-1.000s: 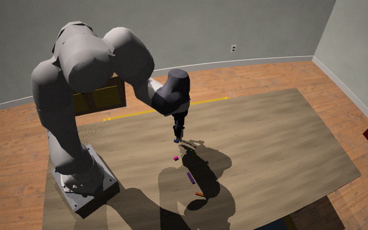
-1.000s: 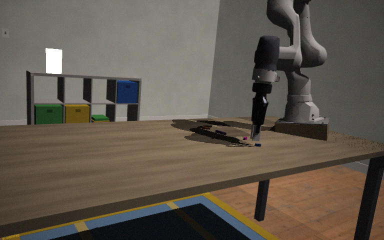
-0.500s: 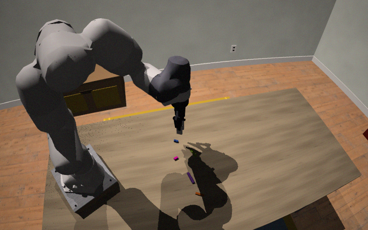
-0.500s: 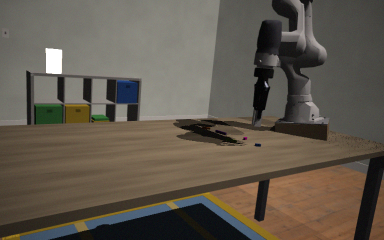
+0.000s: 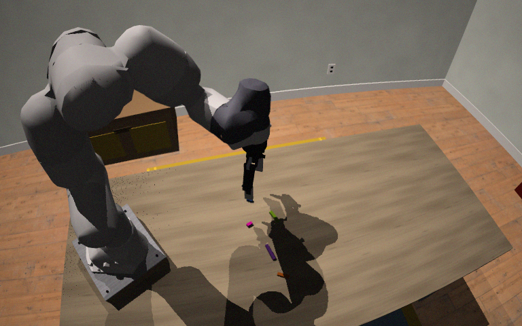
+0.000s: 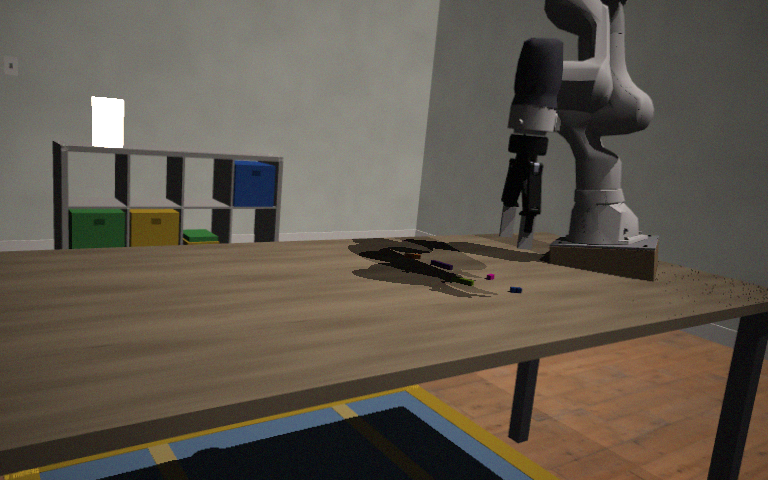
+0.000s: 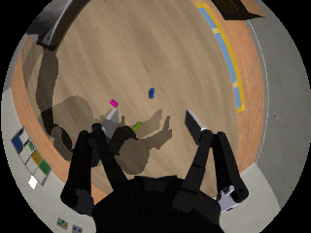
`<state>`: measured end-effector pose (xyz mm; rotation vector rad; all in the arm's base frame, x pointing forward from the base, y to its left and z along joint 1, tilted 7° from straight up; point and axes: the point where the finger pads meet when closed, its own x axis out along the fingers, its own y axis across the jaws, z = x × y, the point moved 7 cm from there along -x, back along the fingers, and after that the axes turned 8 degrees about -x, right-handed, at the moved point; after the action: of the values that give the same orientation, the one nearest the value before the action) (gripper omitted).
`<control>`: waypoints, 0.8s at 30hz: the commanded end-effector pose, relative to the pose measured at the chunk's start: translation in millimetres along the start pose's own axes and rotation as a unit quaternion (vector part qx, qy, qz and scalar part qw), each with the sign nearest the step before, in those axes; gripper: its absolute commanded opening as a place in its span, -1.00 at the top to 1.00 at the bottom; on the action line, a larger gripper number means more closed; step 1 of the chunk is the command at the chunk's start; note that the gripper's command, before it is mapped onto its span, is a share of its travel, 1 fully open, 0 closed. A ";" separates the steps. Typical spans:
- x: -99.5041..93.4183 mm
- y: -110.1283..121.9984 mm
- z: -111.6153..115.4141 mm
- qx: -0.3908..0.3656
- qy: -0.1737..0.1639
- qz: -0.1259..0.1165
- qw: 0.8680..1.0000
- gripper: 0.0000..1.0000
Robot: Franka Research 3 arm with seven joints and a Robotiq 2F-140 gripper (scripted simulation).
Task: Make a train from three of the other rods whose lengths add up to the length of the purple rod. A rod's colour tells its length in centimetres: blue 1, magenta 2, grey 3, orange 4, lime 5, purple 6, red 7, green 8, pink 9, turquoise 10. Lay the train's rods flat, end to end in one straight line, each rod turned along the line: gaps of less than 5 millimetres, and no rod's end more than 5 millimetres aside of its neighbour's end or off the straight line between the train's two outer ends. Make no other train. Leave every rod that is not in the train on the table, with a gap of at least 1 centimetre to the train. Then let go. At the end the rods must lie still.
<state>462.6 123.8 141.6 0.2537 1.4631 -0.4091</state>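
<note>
Nearest the top camera loomed the arm [image 5: 161, 65], with a closed cabinet [image 5: 171, 132] behind it. Its gripper [image 5: 254, 182] [image 6: 516, 234] [image 7: 152, 116] hung over the table [image 5: 385, 192] [image 6: 226, 339] [image 7: 146, 49], a fingertip mostly hiding the blue piece [image 5: 250, 200] [image 6: 515, 289] [image 7: 152, 93]. The magenta rod [image 5: 249, 224] [image 6: 490, 276] [image 7: 114, 103], lime rod [image 5: 273, 214] [image 6: 466, 281] [image 7: 137, 126], purple rod [image 5: 270, 252] [image 6: 441, 264] and orange rod [image 5: 281, 274] [image 6: 412, 255] lay apart, well inside the table's edges.

In the exterior view, the table's long edge ran nearest. The shelf unit [image 6: 169, 152] held a blue bin [image 6: 254, 183] in its top right compartment, a green bin [image 6: 96, 229] and a yellow bin [image 6: 154, 229] below; their contents were hidden.

From the wrist, the claw stood wide, holding nothing; blue showed between its fingers' directions, beyond the tips.

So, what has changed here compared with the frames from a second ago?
The end effector has risen away from the table, and its fingers now show apart in the exterior view. No rod was visibly taken or released. The blue, magenta, lime, purple and orange rods stayed put.
</note>
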 end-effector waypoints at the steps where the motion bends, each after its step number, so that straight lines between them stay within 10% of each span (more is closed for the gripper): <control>1: -1.5 1.1 -0.6 -0.006 0.001 0.000 1.000 -1.00; 11: -1.1 -1.5 1.9 -0.006 0.001 0.000 1.000 -1.00; 24: 12.4 -138.9 91.0 0.015 0.004 0.002 1.000 -1.00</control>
<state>484.1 -10.0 146.8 0.3464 1.4432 -0.5175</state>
